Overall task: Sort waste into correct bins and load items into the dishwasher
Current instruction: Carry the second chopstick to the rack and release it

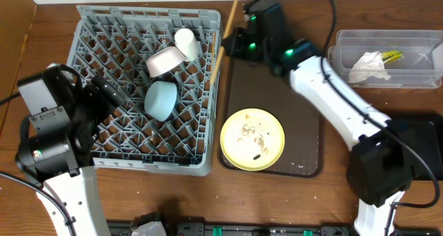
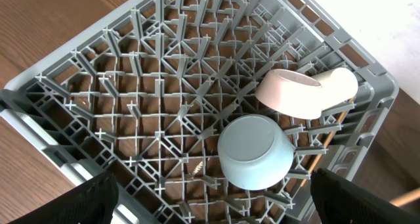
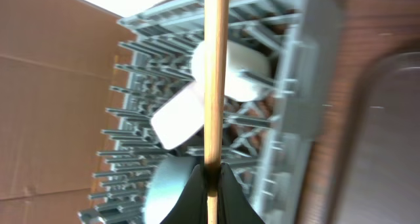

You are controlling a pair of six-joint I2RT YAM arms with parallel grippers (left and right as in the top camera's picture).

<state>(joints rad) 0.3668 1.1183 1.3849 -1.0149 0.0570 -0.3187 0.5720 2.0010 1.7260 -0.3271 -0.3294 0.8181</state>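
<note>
The grey dish rack (image 1: 104,35) fills the left. In it lie the light-blue bowl (image 1: 160,100), the pinkish-white bowl (image 1: 164,61) and the cream cup (image 1: 185,42); they also show in the left wrist view: blue bowl (image 2: 254,152), pinkish bowl (image 2: 289,92). My right gripper (image 1: 232,39) is shut on a wooden chopstick (image 1: 215,64) over the rack's right edge; it also shows in the right wrist view (image 3: 215,66), pinched between the fingers (image 3: 211,175). My left gripper (image 2: 210,204) is open and empty above the rack's left side. The yellow plate (image 1: 252,139) holds crumbs.
The plate sits on a dark brown tray (image 1: 304,160). A clear tub (image 1: 415,39) at the far right holds the white napkin (image 1: 367,66) and the snack wrapper (image 1: 392,56). A black bin (image 1: 426,142) lies at the right edge, partly behind my right arm.
</note>
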